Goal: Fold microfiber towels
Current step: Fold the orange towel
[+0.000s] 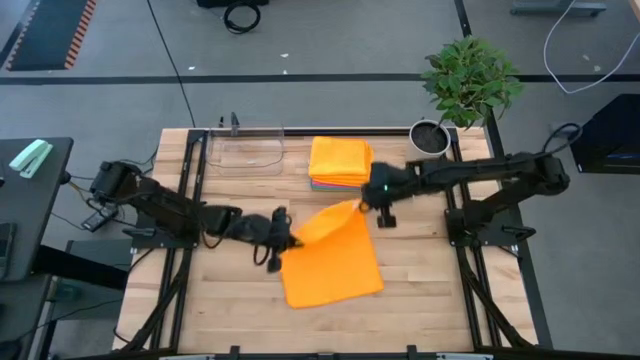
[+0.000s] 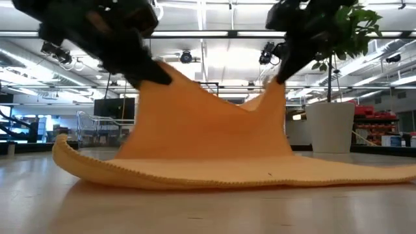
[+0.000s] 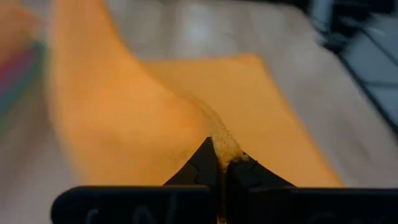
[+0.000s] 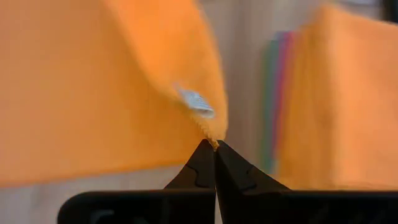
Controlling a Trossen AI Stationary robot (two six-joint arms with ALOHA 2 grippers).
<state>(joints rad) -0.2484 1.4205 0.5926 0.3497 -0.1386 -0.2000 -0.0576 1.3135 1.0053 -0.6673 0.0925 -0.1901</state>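
From above, the orange towel (image 1: 335,262) lies mid-table with its far edge lifted; the left gripper (image 1: 287,240) pinches one far corner and the right gripper (image 1: 363,205) the other; just behind sits the stack of towels (image 1: 340,163), an orange one on top, beside a clear tray (image 1: 246,152) and a potted plant (image 1: 468,85).

From table height, the cloth (image 2: 208,140) rises like a tent from the wood, sagging between the two held corners while its near hem rests flat (soft and light, no stiffness at all).

The left wrist view shows that arm's fingers (image 3: 199,169) closed tight on a bunched corner of the towel (image 3: 124,118).

The right wrist view shows its fingers (image 4: 200,168) likewise clamped on a corner, next to a small label (image 4: 196,102); the stack (image 4: 339,99) stands beyond.

I judge corners the best hold; a limp cloth like this droops anywhere else, and its nap should resist slipping.
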